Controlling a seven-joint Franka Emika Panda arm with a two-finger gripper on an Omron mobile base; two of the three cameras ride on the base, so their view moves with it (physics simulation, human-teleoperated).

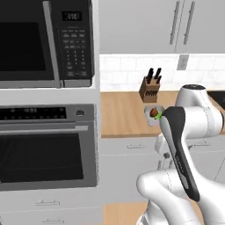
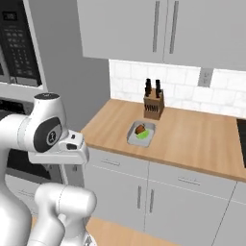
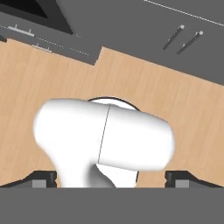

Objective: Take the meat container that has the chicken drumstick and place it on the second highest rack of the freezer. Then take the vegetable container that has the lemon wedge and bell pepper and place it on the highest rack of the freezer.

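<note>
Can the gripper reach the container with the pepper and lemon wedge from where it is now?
Probably not yet. The gripper is open and points down at the floor, folded near the base, while the container sits apart on the counter near the knife block.

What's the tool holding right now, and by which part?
Nothing. In the hand view the tool has its fingertips wide apart with no object between them. The container with the lemon wedge and bell pepper sits untouched on the counter.

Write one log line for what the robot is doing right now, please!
gripper: open, empty, pointing at floor | vegetable container: on counter, untouched, beside knife block | holds bell pepper, lemon wedge
</note>
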